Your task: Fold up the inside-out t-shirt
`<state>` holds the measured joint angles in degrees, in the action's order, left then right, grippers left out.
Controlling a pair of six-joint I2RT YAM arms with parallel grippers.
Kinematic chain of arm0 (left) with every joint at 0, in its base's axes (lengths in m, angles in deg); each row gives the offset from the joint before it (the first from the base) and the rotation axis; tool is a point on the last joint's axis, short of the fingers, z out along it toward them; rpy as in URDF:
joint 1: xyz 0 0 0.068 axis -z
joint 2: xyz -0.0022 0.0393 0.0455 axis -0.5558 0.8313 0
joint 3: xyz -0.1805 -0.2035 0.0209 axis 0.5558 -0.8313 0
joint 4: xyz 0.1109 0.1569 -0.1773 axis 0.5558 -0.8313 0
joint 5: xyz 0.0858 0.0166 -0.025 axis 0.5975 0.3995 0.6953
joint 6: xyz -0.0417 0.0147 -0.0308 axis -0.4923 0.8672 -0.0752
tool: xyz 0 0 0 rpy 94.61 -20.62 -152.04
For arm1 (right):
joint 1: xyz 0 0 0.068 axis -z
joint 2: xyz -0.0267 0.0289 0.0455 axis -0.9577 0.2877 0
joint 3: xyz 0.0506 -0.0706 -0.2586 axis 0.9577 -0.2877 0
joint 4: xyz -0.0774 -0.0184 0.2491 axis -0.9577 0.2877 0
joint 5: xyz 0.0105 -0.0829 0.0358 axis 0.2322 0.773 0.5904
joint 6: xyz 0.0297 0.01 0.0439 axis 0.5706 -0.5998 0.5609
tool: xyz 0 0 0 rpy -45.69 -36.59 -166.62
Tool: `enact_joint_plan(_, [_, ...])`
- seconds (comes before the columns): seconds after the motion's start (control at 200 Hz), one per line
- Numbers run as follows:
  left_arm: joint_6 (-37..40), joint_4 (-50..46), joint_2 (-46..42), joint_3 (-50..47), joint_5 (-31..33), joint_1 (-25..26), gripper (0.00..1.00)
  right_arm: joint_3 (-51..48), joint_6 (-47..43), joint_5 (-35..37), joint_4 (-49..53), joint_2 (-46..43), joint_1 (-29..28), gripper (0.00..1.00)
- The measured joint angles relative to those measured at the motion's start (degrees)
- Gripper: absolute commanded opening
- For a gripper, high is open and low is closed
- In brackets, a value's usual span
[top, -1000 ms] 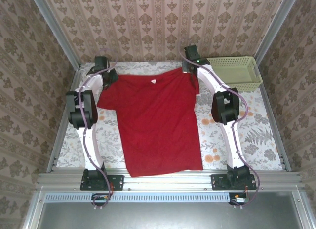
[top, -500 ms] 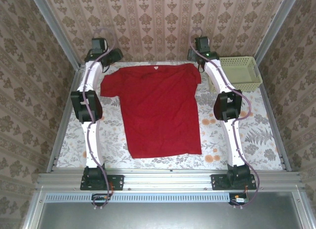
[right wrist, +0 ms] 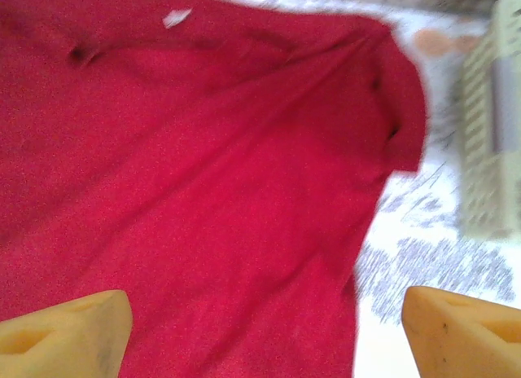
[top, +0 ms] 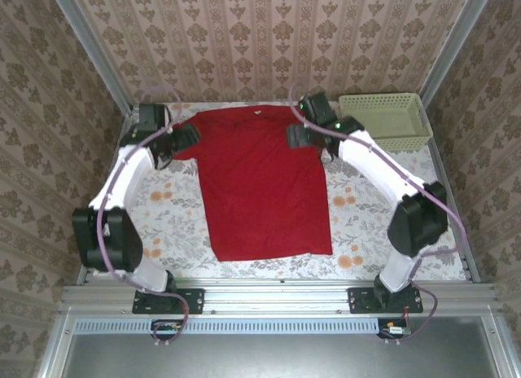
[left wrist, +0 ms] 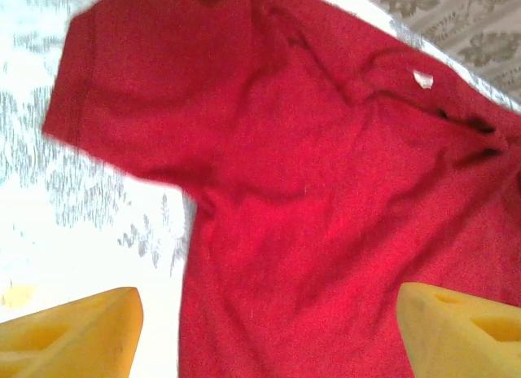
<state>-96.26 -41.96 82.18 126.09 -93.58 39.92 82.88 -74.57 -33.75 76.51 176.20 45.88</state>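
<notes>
1. Bench (top: 374,223): floral cover, walled on 3 sides. Bare strips L & R of the cloth, the R one wider. Narrow bare band btwn hem & near rail.

2. Inside-out t-shirt (top: 260,182): red, spread flat at bench centre. Collar at the far edge by the wall, hem toward me. Side edges fairly straight, hem runs slightly skew. L sleeve edge lies out on bare bench. R sleeve is rumpled, w/ folds running in from the shoulder.

3. Basket (top: 387,121): pale green, far R corner, apart from the R sleeve.

4. My left hand (top: 186,138): over the L sleeve, fingers (left wrist: 73,333) wide apart, nothing btwn them.

5. My right hand (top: 297,136): over the R shoulder, fingers (right wrist: 464,329) wide apart, nothing held.

6. Tag (top: 257,112): small, white, at the neck.

Chg vs 1 s ago: both hands were clamped on the shoulders w/ the hem over the near rail. Now they've let go, the shirt lies further back and the hem is fully on the bench. Half a sec ago my arms reached past the collar; both have since drawn back.
</notes>
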Motion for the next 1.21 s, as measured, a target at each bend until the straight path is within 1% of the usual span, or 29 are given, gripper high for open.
enact_joint_plan(0.125, [-0.6, 1.9, -10.2, -14.3, 0.4, 3.0, 0.85, -13.2, 1.9, 0.8, -0.2, -8.4, -8.0, 0.86])
enact_joint_plan(0.24, [-0.7, 1.3, -19.5, -24.8, 0.8, 4.5, 0.88, -23.3, 6.1, 1.3, 0.9, -13.0, -16.0, 0.84])
enact_joint_plan(0.275, [-0.8, 0.9, -22.5, -27.5, 0.9, 4.8, 0.90, -25.9, 8.1, 1.3, 1.2, -14.2, -18.8, 0.84])
enact_joint_plan(0.365, [-1.2, -0.1, -29.9, -33.0, 0.9, 5.2, 0.91, -29.7, 13.6, 1.3, 2.0, -15.8, -26.1, 0.83])
enact_joint_plan(0.465, [-1.8, -1.2, -36.8, -37.8, 1.2, 5.1, 0.93, -31.3, 20.0, 1.3, 1.7, -15.7, -33.8, 0.80])
enact_joint_plan(0.565, [-2.6, -2.1, -41.8, -40.8, 1.8, 5.0, 0.94, -31.4, 25.5, 1.1, 0.0, -13.5, -39.1, 0.77])
enact_joint_plan(0.665, [-3.2, -2.2, -44.5, -41.9, 1.9, 4.8, 0.95, -31.1, 30.0, 1.0, -1.7, -8.2, -41.4, 0.73])
enact_joint_plan(0.83, [-3.4, -2.8, -47.6, -42.1, 1.9, 3.1, 0.97, -30.7, 35.4, 0.9, -2.3, -0.1, -42.3, 0.69])
enact_joint_plan(0.91, [-3.4, -3.1, -49.3, -42.5, 1.7, 2.3, 0.97, -30.5, 37.2, 0.9, -2.3, 1.4, -42.3, 0.67])
enact_joint_plan(0.94, [-3.4, -3.1, -49.9, -42.9, 1.6, 2.0, 1.00, -30.4, 37.8, 0.9, -2.3, 1.7, -42.2, 0.66])
enact_joint_plan(1.14, [-3.6, -3.3, -50.7, -44.3, 0.3, 1.4, 1.00, -28.8, 41.0, 0.9, -2.3, 4.0, -41.7, 0.59])
enact_joint_plan(1.205, [-3.5, -3.3, -50.8, -44.3, 0.0, 1.2, 1.00, -28.4, 41.9, 1.2, -2.0, 5.2, -41.4, 0.56])
